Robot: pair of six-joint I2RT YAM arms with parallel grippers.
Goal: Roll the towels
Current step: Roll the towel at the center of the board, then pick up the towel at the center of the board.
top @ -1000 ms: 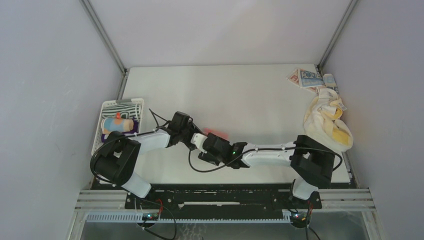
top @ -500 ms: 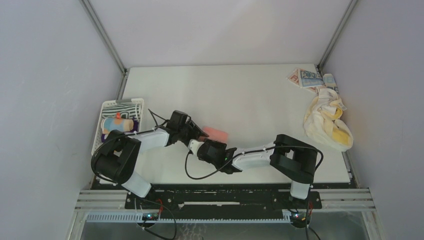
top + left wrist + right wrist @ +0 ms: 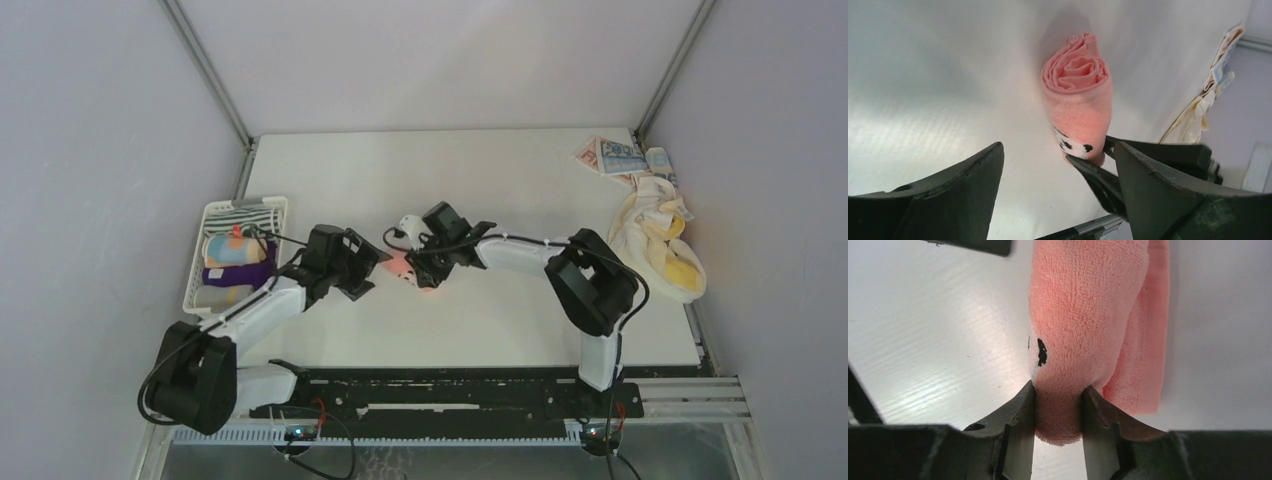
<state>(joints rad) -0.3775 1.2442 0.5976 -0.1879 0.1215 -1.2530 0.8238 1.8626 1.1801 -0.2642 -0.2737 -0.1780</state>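
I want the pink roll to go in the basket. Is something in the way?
Yes: the left gripper, jaws open, sits between the salmon-pink towel roll and the white slotted basket. The right gripper pinches the roll's end, with nothing between them.

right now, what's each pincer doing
Left pincer: open, holding nothing.
Right pincer: closed on the end of the pink towel.
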